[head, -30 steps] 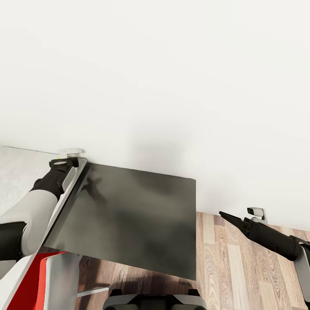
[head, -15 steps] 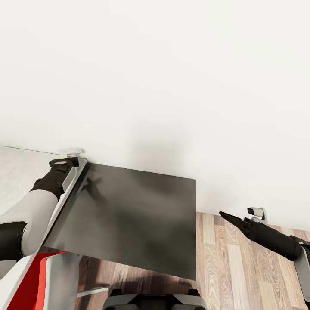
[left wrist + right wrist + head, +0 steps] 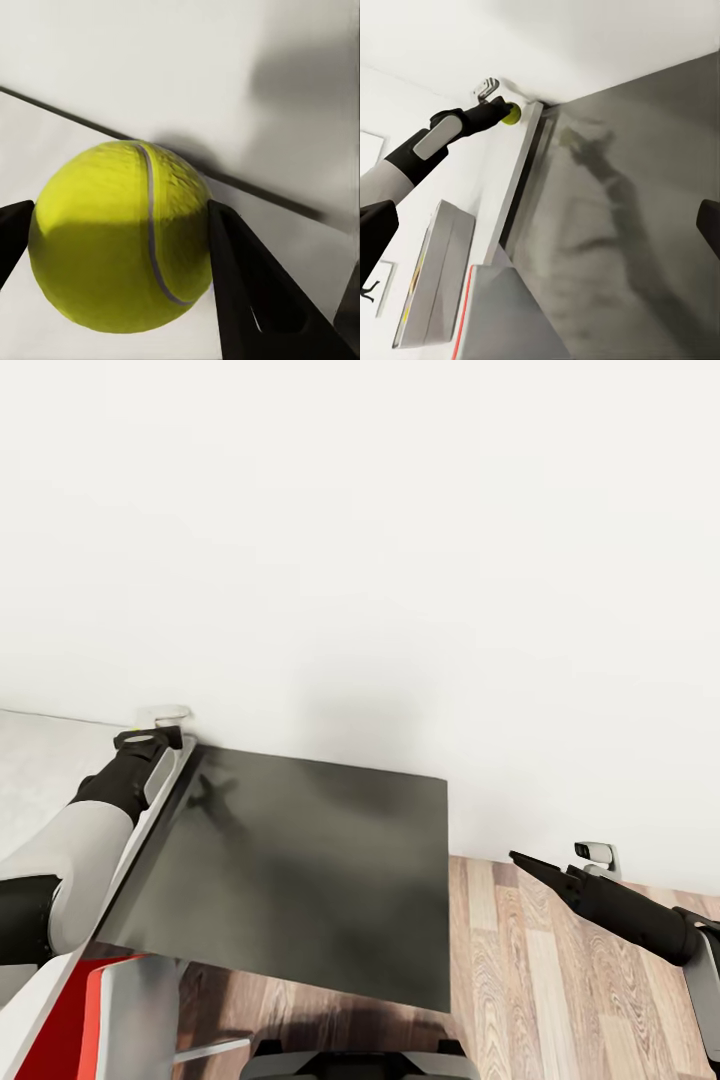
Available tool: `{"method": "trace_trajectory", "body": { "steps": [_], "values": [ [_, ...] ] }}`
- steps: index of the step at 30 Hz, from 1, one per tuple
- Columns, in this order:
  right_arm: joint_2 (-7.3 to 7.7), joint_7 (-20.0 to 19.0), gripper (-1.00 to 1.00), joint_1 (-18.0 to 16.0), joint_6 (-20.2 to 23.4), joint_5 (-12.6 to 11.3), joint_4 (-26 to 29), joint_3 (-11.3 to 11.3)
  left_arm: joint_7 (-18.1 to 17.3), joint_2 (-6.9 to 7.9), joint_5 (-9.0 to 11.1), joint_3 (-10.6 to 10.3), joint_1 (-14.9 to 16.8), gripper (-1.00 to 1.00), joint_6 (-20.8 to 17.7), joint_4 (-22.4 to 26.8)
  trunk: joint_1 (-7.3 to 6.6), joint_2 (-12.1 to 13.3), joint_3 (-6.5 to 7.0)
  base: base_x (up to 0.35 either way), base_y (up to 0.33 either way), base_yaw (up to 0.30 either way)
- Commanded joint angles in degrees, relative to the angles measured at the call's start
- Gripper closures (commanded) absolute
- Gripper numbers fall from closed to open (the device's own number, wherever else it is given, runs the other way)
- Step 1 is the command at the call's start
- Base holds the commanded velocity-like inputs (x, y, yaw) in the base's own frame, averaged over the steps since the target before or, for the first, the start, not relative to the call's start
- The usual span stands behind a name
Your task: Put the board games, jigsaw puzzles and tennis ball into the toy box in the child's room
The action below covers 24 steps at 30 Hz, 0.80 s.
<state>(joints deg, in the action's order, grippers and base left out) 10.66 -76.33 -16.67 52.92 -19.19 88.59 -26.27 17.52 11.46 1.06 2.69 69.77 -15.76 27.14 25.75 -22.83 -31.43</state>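
Observation:
The yellow tennis ball (image 3: 120, 236) sits pinched between the two black fingers of my left gripper (image 3: 150, 738), which is shut on it. That gripper is held out over the back edge of the table, where the pale grey top (image 3: 40, 760) meets the lower dark grey section (image 3: 300, 860), close to the white wall. From the right wrist view the ball (image 3: 513, 113) shows at the tip of my left arm. My right gripper (image 3: 520, 858) hangs over the wood floor to the right of the table, open and holding nothing. The board games, jigsaw puzzles, toy box and bed are out of view.
A white wall (image 3: 400, 560) rises directly behind the table. Wood floor (image 3: 560, 980) lies to the right of the dark section. A grey object with a red edge (image 3: 100, 1010) stands low at the left, beside my left arm.
The head view has shifted slightly, so the camera moved a little. Both arms keep the same pose, and the ball stays in the left gripper.

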Motion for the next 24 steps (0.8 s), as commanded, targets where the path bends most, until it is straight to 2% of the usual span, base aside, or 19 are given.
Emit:
{"method": "trace_trajectory", "body": {
  "steps": [1,5,10,13,15,17,18,22,23,24],
  "values": [
    [0.03,-0.1,-1.0,0.0,0.4,-0.1,0.0,0.0,-0.2,0.12,0.0,0.1,0.0,1.0,-0.4,0.1,0.03,-0.1,0.01,0.0,0.0,-0.078],
    [0.11,-0.1,-1.0,0.0,0.4,-0.1,0.0,0.0,-0.5,1.53,0.4,0.2,0.0,1.0,-0.9,0.1,0.03,-0.1,0.36,0.0,0.0,-0.078],
    [0.2,-0.1,-1.0,0.0,0.4,-0.1,0.0,0.0,-1.2,3.61,0.7,0.4,0.0,1.0,-3.5,0.0,0.03,-0.1,0.8,0.0,0.0,-0.078],
    [0.22,-0.1,-1.0,0.0,0.4,-0.1,0.0,0.0,-4.1,5.63,1.0,0.6,0.0,1.0,-6.1,0.0,0.03,-0.1,1.06,0.0,0.0,-0.078],
    [0.27,-0.1,-1.0,0.0,0.4,-0.1,0.0,0.0,-8.9,7.7,1.5,1.7,0.0,1.0,-9.5,0.0,0.03,-0.1,1.23,0.0,0.0,-0.078],
    [0.35,-0.1,-1.0,0.0,0.4,-0.1,0.0,-0.1,-16.2,10.76,1.7,3.9,0.0,1.0,-13.7,0.0,0.03,-0.1,1.41,0.0,0.0,-0.079],
    [0.37,-0.1,-1.0,0.0,0.4,-0.1,0.0,-0.1,-18.2,11.59,1.7,4.5,0.0,1.0,-14.9,0.0,0.03,-0.1,1.49,0.0,0.0,-0.079],
    [0.4,-0.1,-1.0,0.0,0.4,-0.1,0.0,-0.1,-36.5,18.11,1.8,9.1,-0.3,1.0,-24.3,0.0,0.03,-0.1,1.84,0.0,0.0,-0.078],
    [0.4,-0.1,-1.0,0.0,0.4,-0.1,0.0,-0.1,-39.1,18.91,1.8,9.6,-0.3,1.0,-25.4,0.0,0.03,-0.1,1.93,0.0,0.0,-0.078],
    [0.39,-0.1,-1.0,0.0,0.4,-0.1,0.0,-0.1,-45.2,20.63,1.8,10.4,-0.4,1.0,-27.5,-0.1,0.03,-0.1,2.02,0.0,0.0,-0.078]
  ]
}}
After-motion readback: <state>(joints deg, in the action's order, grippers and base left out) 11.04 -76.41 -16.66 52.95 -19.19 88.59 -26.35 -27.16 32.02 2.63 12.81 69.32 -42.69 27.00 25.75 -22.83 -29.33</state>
